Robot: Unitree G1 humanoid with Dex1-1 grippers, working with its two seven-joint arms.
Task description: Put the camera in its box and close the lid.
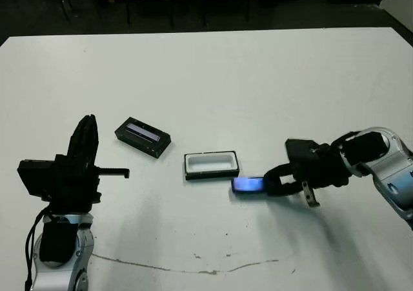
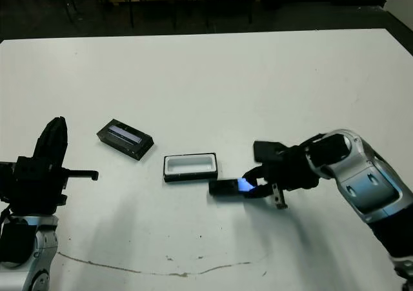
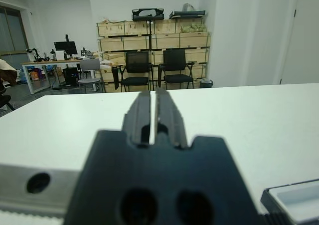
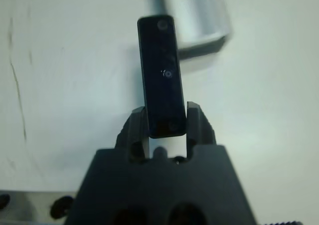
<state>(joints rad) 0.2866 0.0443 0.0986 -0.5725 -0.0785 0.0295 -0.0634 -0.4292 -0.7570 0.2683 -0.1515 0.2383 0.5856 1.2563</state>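
1. Nearest the head camera, a thin crack-like line (image 1: 193,264) is seen running across the front of the white desk (image 1: 213,78).
2. At the left front, the left pincer (image 3: 154,108) is held raised off the desk with its two fingers pressed together, nothing between them.
3. At the right, the right pincer (image 4: 165,122) is clamped on one end of the camera (image 1: 248,185), a finger on each long edge.
4. The camera is seen low over the desk, just beside the front right corner of the box (image 1: 210,164); whether it touches the desk cannot be told. A bluish glare is shown on its glossy face.
5. The box lies open near the desk's middle, its white lining bare.
6. The lid (image 1: 142,137) lies left of the box and a little further back, apart from it, turned at an angle, its pale strip up.
7. No brand, label or writing can be read on any item.
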